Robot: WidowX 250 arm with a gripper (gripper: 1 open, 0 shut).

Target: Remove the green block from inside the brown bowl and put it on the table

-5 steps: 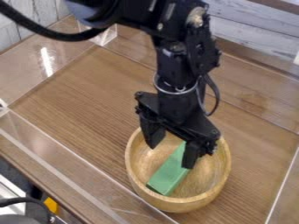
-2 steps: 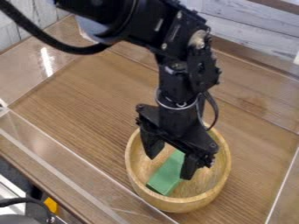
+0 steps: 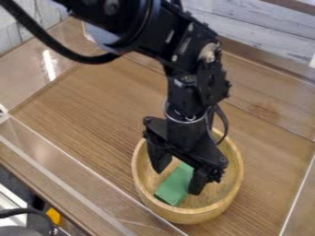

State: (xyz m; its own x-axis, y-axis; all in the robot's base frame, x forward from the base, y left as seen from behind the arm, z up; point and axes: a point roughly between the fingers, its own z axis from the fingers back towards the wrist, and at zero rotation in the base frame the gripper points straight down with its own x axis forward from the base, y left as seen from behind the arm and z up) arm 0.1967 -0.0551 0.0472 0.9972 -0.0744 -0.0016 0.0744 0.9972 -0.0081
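The brown bowl (image 3: 219, 204) sits near the front right of the table (image 3: 99, 101). Inside it lies the green block (image 3: 174, 187), a flat bright bar slanting toward the bowl's front left. My gripper (image 3: 186, 167) points straight down into the bowl, open, with one black finger on each side of the block's upper end. The block's far end is hidden behind the fingers. I cannot tell whether the fingertips touch the block.
Clear acrylic walls (image 3: 50, 152) run along the table's front and left edges. The black arm (image 3: 147, 37) reaches in from the upper left. A white plank wall stands behind the table.
The gripper has sunk lower into the bowl, over the block's upper end. The block and bowl have not moved.
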